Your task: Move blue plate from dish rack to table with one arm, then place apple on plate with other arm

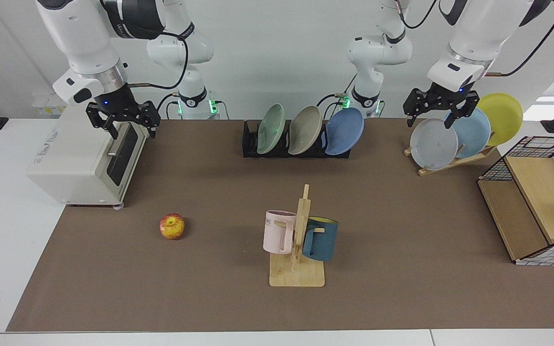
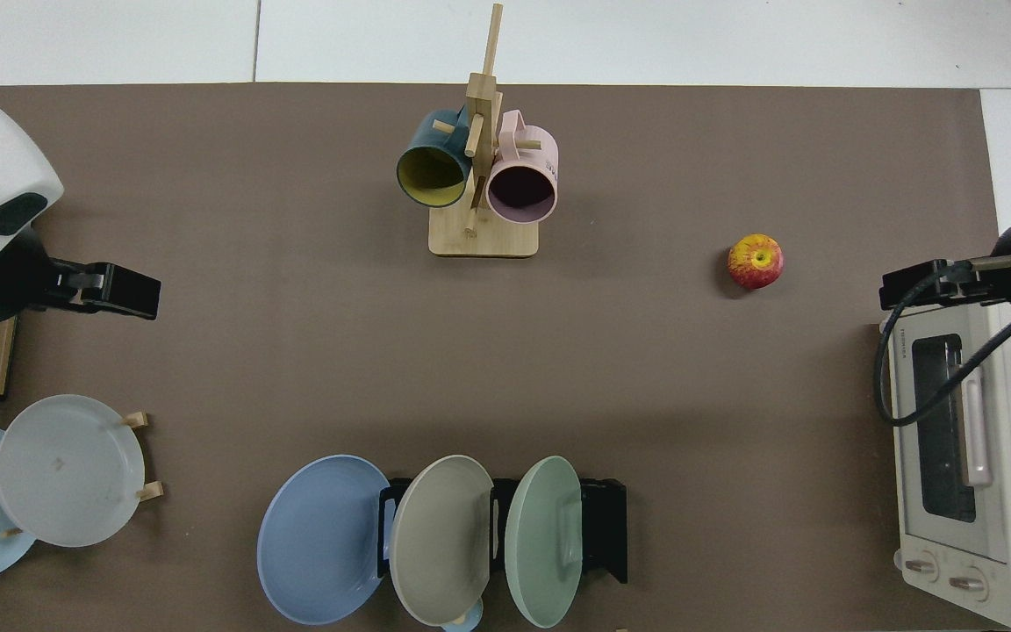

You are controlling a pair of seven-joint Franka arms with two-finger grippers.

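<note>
The blue plate (image 1: 344, 130) (image 2: 321, 540) leans upright in the end slot of the black dish rack (image 1: 250, 142) (image 2: 604, 527), next to a beige and a green plate. The apple (image 1: 172, 226) (image 2: 756, 261) lies on the brown mat of the table (image 1: 402, 250) (image 2: 295, 333), apart from everything else. My right gripper (image 1: 124, 126) (image 2: 935, 285) hangs open above the toaster oven, well behind the apple. My left gripper (image 1: 439, 114) (image 2: 111, 290) hangs open over the wooden plate stand, to the side of the dish rack. Neither holds anything.
A white toaster oven (image 1: 89, 163) (image 2: 962, 465) stands under the right gripper. A wooden mug tree (image 1: 298, 240) (image 2: 479, 175) with a pink and a dark teal mug stands mid-mat. A wooden stand (image 1: 450, 161) holds grey, pale blue and yellow plates. A wire basket (image 1: 536, 202) sits at the edge.
</note>
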